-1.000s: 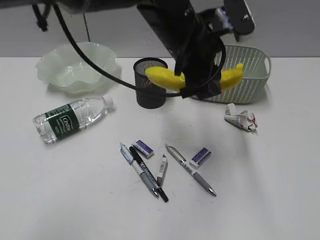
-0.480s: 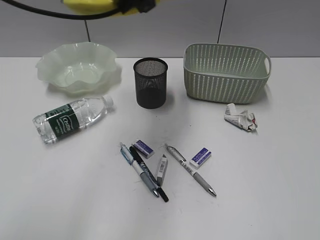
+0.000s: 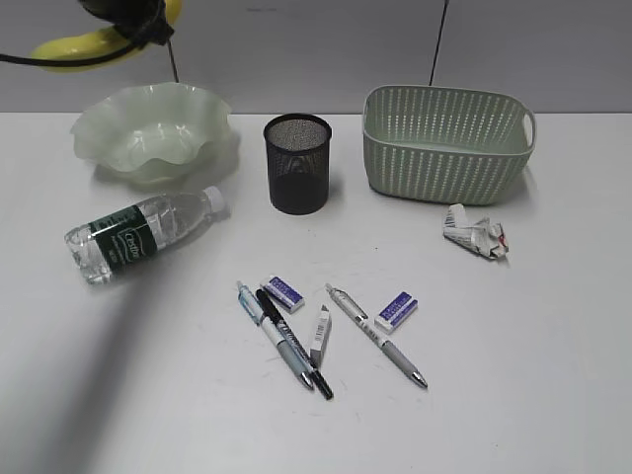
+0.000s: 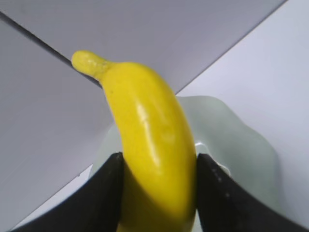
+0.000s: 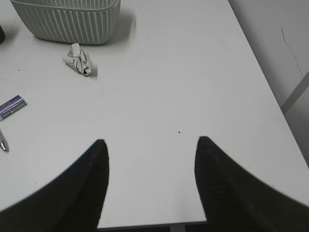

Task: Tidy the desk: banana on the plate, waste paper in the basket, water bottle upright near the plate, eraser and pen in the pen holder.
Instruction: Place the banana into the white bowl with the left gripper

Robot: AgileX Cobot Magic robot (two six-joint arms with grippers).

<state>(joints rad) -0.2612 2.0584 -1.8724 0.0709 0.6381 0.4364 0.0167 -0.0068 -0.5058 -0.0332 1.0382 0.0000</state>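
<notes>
Carrying the banana (image 4: 149, 145) to the plate (image 3: 153, 133) is the step in hand: the left gripper (image 4: 157, 193) has its two black jaws pressed against the fruit's sides, about half open around its thickness, with the stem end pointing away from the wrist, and in the outside view the banana hangs in the air at the top left, above and a little behind the pale green plate with the wavy rim. From the left wrist the plate shows below and beyond the fruit, so the next move, as I judge it, calls for lowering the banana over the middle of the plate and only then parting the jaws, since a drop from this height could bounce it over the shallow rim. The right gripper (image 5: 149, 186) hovers over the bare near-right part of the table (image 3: 533, 375), its jaws standing wide apart with nothing between them. All else waits: the water bottle (image 3: 143, 234) lies on its side near the plate, the waste paper (image 3: 476, 234) sits on the table just in front of the basket (image 3: 449, 143), and the pens (image 3: 286, 341) and erasers (image 3: 395, 310) lie loose in front of the black mesh pen holder (image 3: 297, 163), which looks empty. As for writing, the bottle's dark green label bears white lettering too small to read surely, the erasers have blue-purple sleeves with illegible print, and the paper shows bits of black and red print
</notes>
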